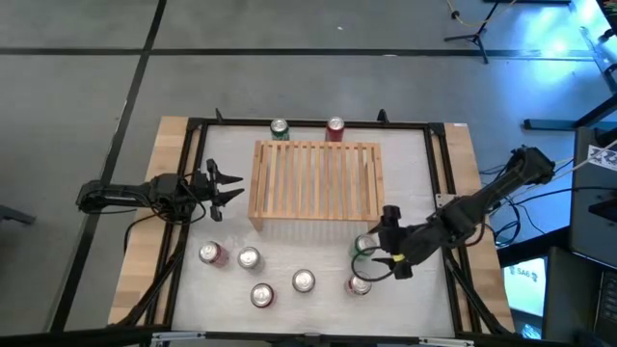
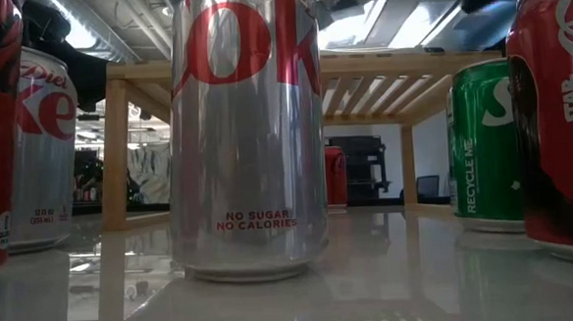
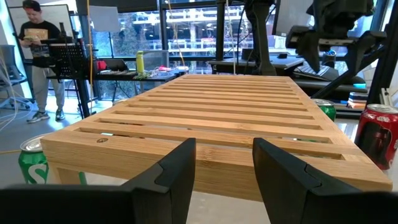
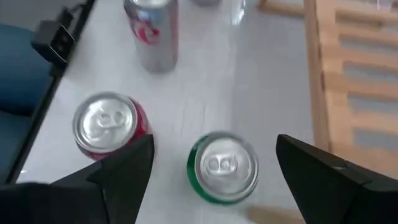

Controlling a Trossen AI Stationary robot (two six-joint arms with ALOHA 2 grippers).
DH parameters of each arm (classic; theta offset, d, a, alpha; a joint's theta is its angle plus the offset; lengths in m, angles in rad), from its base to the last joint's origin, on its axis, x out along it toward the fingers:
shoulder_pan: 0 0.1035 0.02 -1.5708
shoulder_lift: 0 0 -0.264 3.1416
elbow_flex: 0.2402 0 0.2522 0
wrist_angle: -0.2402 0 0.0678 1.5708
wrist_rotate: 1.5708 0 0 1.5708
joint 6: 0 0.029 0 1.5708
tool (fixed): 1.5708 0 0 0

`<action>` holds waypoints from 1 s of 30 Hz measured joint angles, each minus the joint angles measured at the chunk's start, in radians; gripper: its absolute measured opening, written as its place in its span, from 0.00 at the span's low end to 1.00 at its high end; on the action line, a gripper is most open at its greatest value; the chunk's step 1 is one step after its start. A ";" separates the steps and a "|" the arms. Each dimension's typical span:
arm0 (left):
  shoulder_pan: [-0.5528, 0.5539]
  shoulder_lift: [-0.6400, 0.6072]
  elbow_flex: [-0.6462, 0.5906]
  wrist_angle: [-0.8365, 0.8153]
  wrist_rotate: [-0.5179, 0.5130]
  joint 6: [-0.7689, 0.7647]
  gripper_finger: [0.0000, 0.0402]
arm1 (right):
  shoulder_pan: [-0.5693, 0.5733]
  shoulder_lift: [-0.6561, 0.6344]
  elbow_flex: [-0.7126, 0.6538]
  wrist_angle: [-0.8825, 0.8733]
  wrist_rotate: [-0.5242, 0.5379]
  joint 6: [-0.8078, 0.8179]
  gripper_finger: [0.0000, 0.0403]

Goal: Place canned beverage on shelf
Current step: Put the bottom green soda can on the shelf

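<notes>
The right gripper (image 1: 378,253), jaws released, is hovering over the green can (image 4: 222,167) just beside the shelf (image 1: 316,180); it should be descending centred before clenching. The left gripper (image 1: 231,187), part open, is waiting beside the shelf.

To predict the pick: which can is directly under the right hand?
The green can, between the right hand's open fingers; the red can stands beside it.

A white desk (image 1: 308,255) carried everything. Beyond the desk, a person (image 3: 38,56) stood reading beside a music stand (image 3: 68,53); a tripod (image 1: 472,34) stood on the floor.
</notes>
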 joint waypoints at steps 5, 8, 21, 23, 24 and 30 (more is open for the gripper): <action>0.000 0.000 0.000 0.000 0.000 0.000 0.38 | 0.000 0.030 0.000 -0.044 0.006 0.086 0.82; 0.000 0.000 0.000 0.000 0.000 0.000 0.38 | 0.000 0.048 0.000 -0.044 -0.004 0.124 0.82; 0.000 0.000 0.000 0.000 0.000 0.000 0.38 | 0.000 0.101 0.000 -0.139 0.013 0.288 0.82; 0.000 0.000 0.000 0.000 0.000 0.000 0.38 | 0.000 0.101 0.000 -0.138 0.011 0.303 0.82; 0.000 0.000 0.000 0.000 0.000 0.000 0.38 | 0.000 0.101 0.000 -0.138 0.010 0.304 0.82; 0.000 0.000 0.000 0.000 0.003 0.000 0.38 | 0.000 0.150 -0.008 -0.131 0.008 0.304 0.82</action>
